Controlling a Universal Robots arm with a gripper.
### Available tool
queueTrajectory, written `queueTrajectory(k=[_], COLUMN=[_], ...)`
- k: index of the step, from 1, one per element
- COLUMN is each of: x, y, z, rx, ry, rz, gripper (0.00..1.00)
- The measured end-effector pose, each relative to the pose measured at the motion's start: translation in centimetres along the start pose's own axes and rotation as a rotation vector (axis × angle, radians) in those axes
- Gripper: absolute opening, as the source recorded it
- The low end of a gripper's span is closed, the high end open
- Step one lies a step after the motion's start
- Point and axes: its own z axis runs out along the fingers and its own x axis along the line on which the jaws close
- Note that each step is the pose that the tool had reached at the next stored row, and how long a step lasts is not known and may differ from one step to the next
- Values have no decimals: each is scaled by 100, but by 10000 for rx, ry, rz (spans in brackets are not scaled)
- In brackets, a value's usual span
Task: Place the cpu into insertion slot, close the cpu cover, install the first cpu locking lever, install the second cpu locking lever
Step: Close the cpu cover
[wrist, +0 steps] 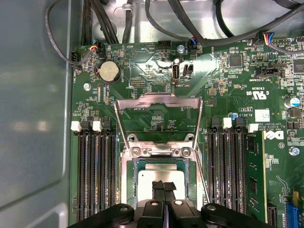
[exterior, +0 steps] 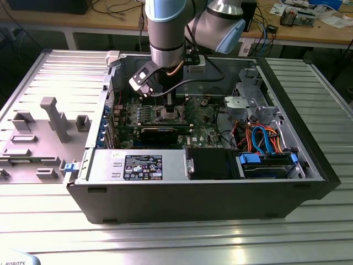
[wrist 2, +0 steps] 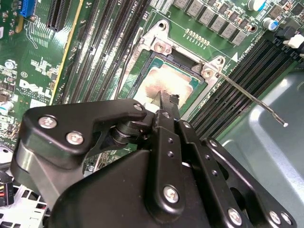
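Observation:
The cpu point(wrist: 161, 174), a square chip with a silvery top, lies in the insertion slot point(wrist: 127, 183) on the green motherboard point(wrist: 237, 95). The cpu cover point(wrist: 159, 99), a thin metal frame with a large window, stands swung open behind the slot. My gripper point(wrist: 164, 186) is directly over the cpu point(wrist 2: 166, 80), its two thin black fingers pressed together and shut, with nothing between them. A thin wire locking lever point(wrist 2: 251, 102) sticks out unlatched from one corner of the slot. In the exterior view the gripper point(exterior: 168, 106) reaches down into the open computer case.
Black memory slots point(wrist: 95, 175) flank the socket on both sides. Cables point(wrist: 190, 28) run along the case wall beyond the board. A drive cage with orange and blue cables point(exterior: 265, 138) fills the exterior view's right of the case. A grey plastic panel point(exterior: 44, 127) lies outside.

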Motion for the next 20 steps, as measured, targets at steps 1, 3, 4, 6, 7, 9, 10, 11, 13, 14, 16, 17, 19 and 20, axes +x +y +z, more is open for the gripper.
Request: queueTrajectory(k=[1,3,4,6,7,9,10,11,13,14,16,17,19,20], x=[-1,1,5,7,7,9,13,15,17,17,16,16,16,16], y=[0,3,7,12,15,19,22,24,26,26,26,26,27,27], z=[-1,-32,-81,-107,-109,-140,-186,-220,-231,-231,-234,-236,-236,-237], rx=[0,1,1,38,115,176,196,202,204,203,203,204,204,204], ry=[-1,-2,-5,-4,-8,-11,-10,-11,-9,-6,-1,-2,-2,-2], rz=[1,1,0,1,8,13,16,17,15,16,16,16,16,16], gripper=[11,11,11,11,11,11,11,11,11,11,11,11,11,11])
